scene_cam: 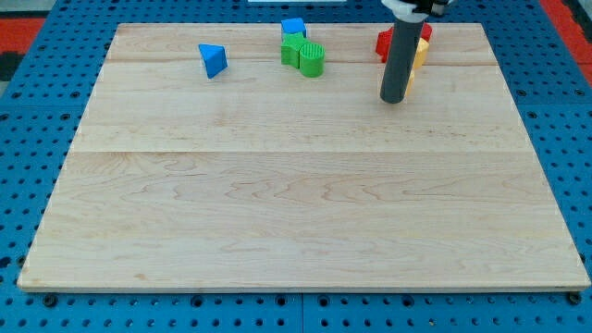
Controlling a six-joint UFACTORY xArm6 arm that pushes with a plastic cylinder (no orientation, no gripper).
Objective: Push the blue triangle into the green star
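The blue triangle (pixel 213 60) lies near the view's top left of the wooden board (pixel 296 213). A green star block (pixel 294 50) and a green rounded block (pixel 313 60) sit together at the top centre, with a blue cube (pixel 293 28) just behind them. My tip (pixel 394 98) rests on the board at the top right, well right of the green blocks and far from the blue triangle. The rod stands upright.
A red block (pixel 384 43) and a yellow block (pixel 419 54) sit just behind and beside the rod, partly hidden by it. Blue perforated table (pixel 28 139) surrounds the board on all sides.
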